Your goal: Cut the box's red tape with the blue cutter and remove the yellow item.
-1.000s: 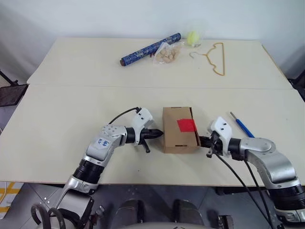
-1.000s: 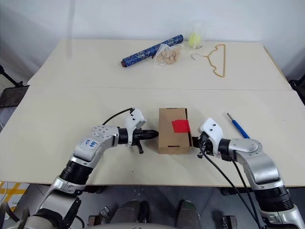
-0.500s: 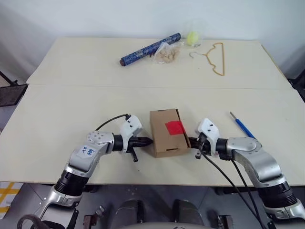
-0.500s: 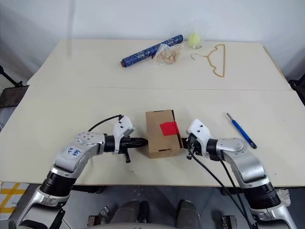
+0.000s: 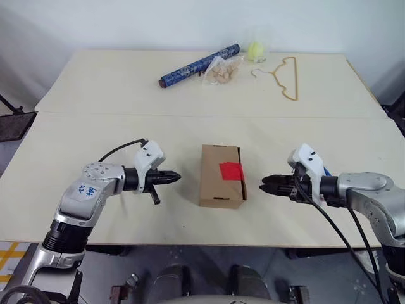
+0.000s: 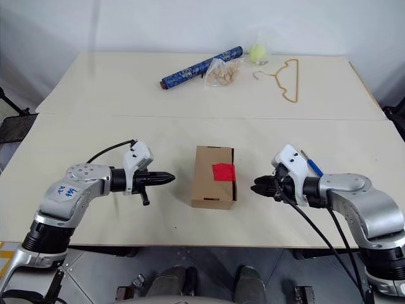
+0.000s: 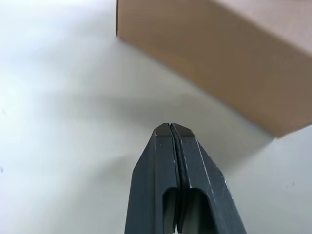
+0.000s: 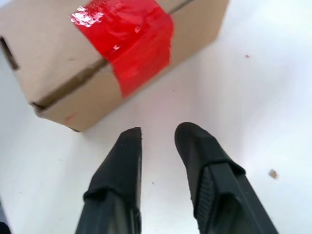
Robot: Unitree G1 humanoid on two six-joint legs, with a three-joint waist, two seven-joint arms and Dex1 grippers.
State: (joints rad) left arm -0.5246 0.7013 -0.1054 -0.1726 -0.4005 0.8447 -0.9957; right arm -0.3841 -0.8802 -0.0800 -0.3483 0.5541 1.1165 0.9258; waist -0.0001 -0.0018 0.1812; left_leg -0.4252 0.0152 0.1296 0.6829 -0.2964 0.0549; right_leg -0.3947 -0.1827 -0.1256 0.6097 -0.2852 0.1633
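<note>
While both arms hover low over the table (image 5: pixel 95 126), the left gripper (image 5: pixel 174 178) has its two black fingers pressed together, holding nothing, tip aimed at the box (image 5: pixel 221 175). Opposite, the right gripper (image 5: pixel 266 186) shows its fingers parted by a small gap, empty, pointing at the box's taped side. Lying between them, clear of both, the box is closed, with the red tape (image 5: pixel 231 171) at its 3 o'clock edge. Peeking from behind the right wrist is the blue cutter (image 6: pixel 314 167). At 12 o'clock, far off, lie a dark blue roll (image 5: pixel 199 65), a snack bag (image 5: pixel 223 71) and a wire hanger (image 5: pixel 285 75).
</note>
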